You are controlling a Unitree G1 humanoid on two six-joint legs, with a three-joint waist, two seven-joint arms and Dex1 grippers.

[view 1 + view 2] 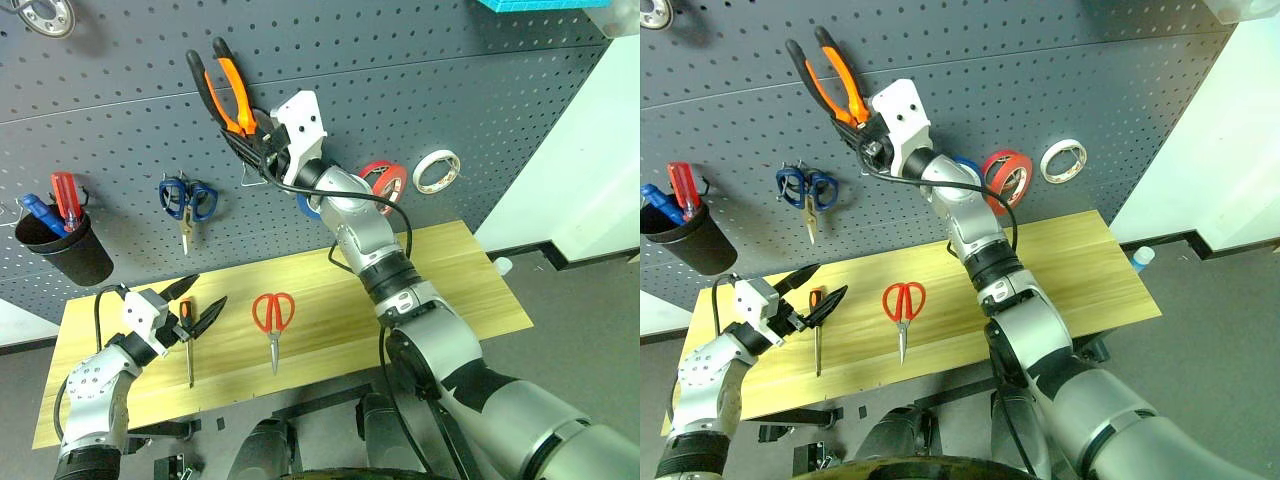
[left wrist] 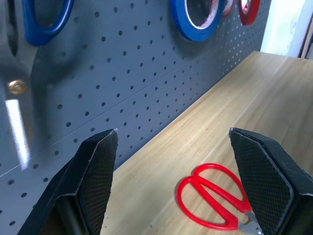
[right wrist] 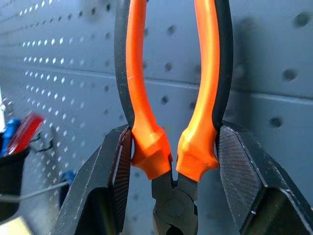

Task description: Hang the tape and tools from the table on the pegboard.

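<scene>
The right gripper (image 3: 168, 161) is raised against the pegboard (image 1: 450, 80), its jaws clenched on the pliers (image 1: 228, 88) – gripped low on the orange-and-black handles, which point upward. The left gripper (image 1: 195, 305) hovers low over the desk (image 1: 450, 280) with jaws released, holding nothing. The slim screwdriver (image 1: 188, 345) lies on the desk just beside it, and the red-handled scissors (image 1: 273, 318) rest nearby – blades toward the desk's near edge. The red tape (image 1: 1006, 177) hangs on the pegboard.

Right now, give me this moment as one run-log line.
right gripper: shut on pliers, raised at pegboard | left gripper: open, empty, above screwdriver | red-handled scissors: on table
</scene>
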